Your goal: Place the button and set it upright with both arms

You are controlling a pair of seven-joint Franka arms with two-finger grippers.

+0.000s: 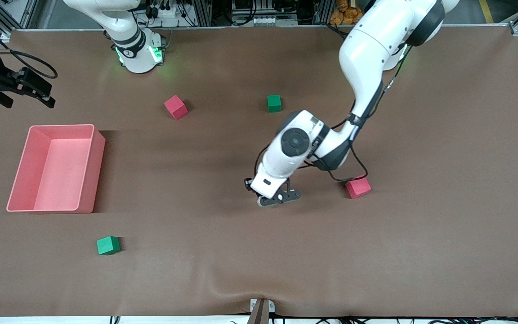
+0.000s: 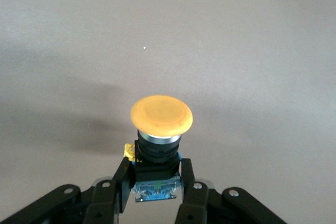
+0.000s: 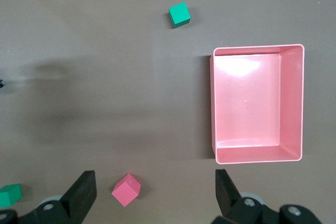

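Note:
The button (image 2: pixel 161 115) has a round orange cap on a black body with a bluish base. It shows in the left wrist view, with its body clamped between the black fingers of my left gripper (image 2: pixel 155 169). In the front view my left gripper (image 1: pixel 277 197) is low over the middle of the brown table and tilted, and it hides the button there. The button does not touch the table. My right gripper (image 1: pixel 29 96) waits open and empty in the air at the right arm's end of the table. Its fingers (image 3: pixel 84 192) stand wide apart in the right wrist view.
A pink bin (image 1: pixel 61 126) sits at the right arm's end and shows in the right wrist view (image 3: pixel 257 47). A red cube (image 1: pixel 176 107) and a green cube (image 1: pixel 274 103) lie toward the bases. Another red cube (image 1: pixel 358 186) lies beside the left forearm. A green cube (image 1: pixel 108 245) lies nearer the front camera.

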